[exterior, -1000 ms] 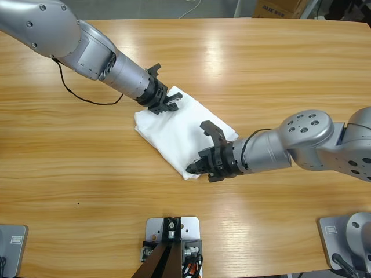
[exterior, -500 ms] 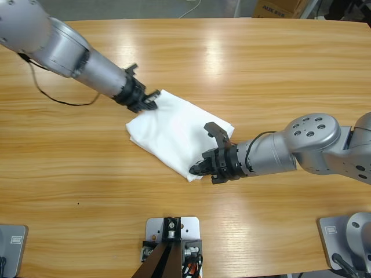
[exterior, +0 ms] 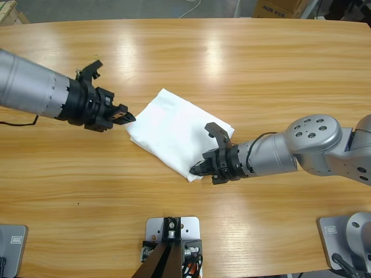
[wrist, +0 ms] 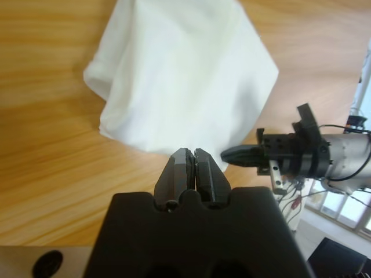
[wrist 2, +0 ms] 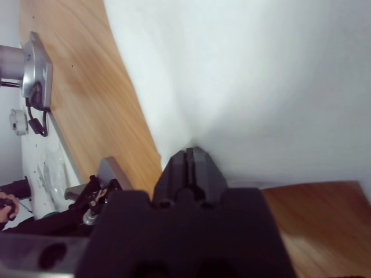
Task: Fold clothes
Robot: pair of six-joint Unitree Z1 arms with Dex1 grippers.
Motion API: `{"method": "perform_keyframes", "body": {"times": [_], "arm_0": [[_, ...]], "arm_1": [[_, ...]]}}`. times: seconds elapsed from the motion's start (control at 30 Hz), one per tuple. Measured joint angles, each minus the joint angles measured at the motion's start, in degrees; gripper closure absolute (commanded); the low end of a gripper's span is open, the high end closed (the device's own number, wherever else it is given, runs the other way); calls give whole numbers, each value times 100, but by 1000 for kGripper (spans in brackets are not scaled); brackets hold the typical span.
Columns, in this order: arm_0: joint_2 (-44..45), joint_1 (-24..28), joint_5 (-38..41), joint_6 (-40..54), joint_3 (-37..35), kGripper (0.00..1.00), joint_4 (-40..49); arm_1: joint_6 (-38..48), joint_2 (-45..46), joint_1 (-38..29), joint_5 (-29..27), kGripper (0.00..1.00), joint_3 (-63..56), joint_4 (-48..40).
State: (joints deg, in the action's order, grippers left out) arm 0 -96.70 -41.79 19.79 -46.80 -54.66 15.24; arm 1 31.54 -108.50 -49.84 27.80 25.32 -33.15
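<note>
One folded white shirt (exterior: 177, 130) lies on the table (exterior: 243, 63); left claw (exterior: 123, 116), closed and empty, sits at its nine o'clock; right claw (exterior: 198, 168) pinches its five-o'clock corner.

The white T-shirt (exterior: 177, 132) lies folded up small in the middle of the table. It makes a slanted shape, with one corner pointing to 11 o'clock and one to 5 o'clock. The cloth is plain and soft, with a few little wrinkles.
</note>
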Motion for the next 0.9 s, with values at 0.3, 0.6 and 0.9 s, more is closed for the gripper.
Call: {"method": "perform_keyframes", "body": {"times": [0.3,0.6,0.9], "arm_0": [[-995,-29,7,-127,68,1000,-677],[-1238,196,8,-127,511,1000,-904],[-1132,728,14,-99,842,1000,-952]], "arm_1": [[0,0,0,0,1000,-9,0],[0,0,0,0,1000,-36,-54],[0,0,0,0,1000,-40,-55]]}}
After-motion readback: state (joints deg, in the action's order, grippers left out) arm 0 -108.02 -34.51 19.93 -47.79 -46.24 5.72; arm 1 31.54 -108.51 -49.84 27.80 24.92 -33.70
